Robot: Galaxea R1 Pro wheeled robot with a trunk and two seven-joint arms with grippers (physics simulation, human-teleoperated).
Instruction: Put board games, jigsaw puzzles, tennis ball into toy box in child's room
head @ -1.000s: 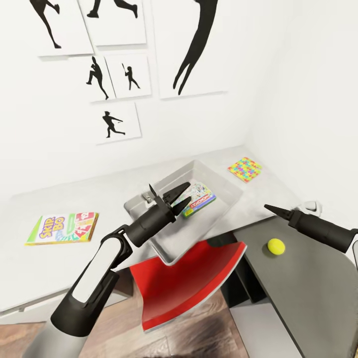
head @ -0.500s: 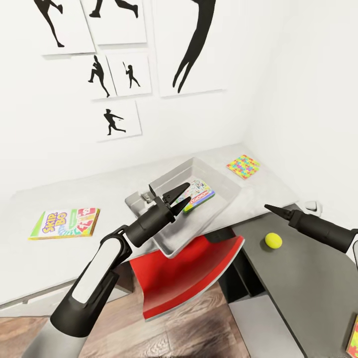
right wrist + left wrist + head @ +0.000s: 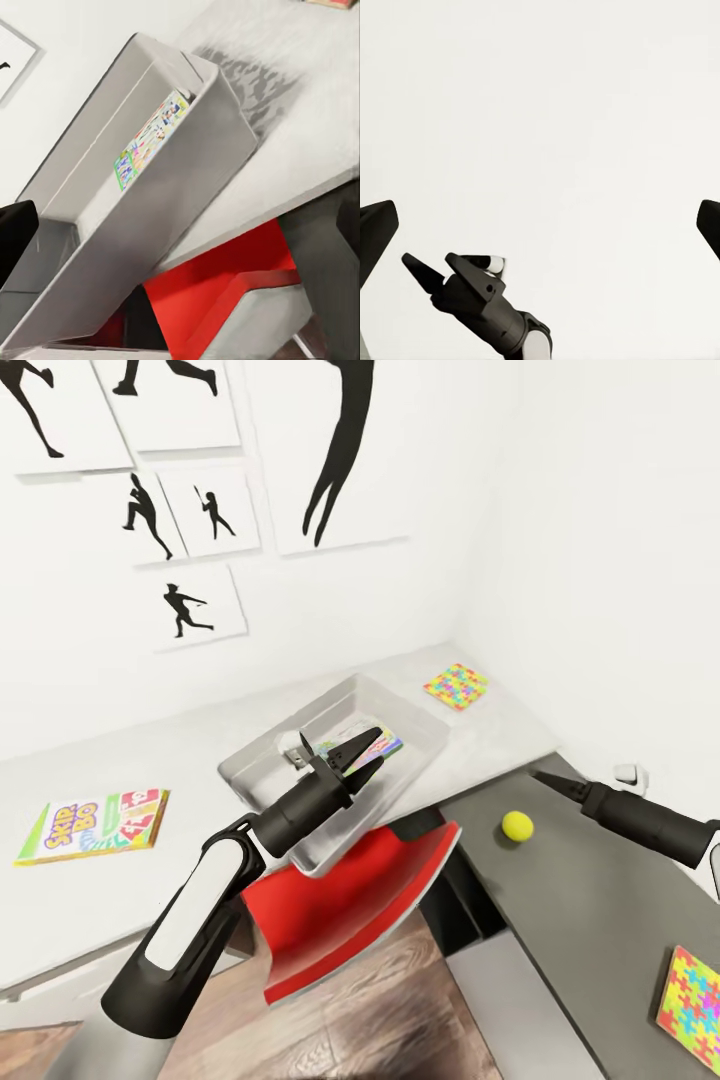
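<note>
Two tools in the head view. Left tool [image 3: 358, 752] hangs over the toy box [image 3: 262, 760], jaws spread wide, nothing between them. Right tool [image 3: 553, 781] sits over the dark wing of the counter [image 3: 90, 880], well right of the box; its tip looks pinched to a point, but I can't tell for sure if it's closed. In the left wrist view the right tool [image 3: 435, 268] shows as two separate black fingers against the white wall, nothing held.

Box rests on the light counter top, near edge sticking out over a red chair [image 3: 340, 920]. One printed game box [image 3: 385, 745] lies inside it, also seen in the right wrist view [image 3: 150, 142] flat on the bin floor.

Yellow-red-green game [image 3: 92, 827] lies flat on the light top, well left of the box.
One puzzle [image 3: 455, 686] lies beyond the box, near the corner by the wall.
Second puzzle [image 3: 695, 1008] lies on the dark wing, at the view's lower right edge.
Ball [image 3: 517, 826] on the dark wing, between box and right tool, touching neither.

Black silhouette pictures [image 3: 190, 510] on the wall above the counter.
</note>
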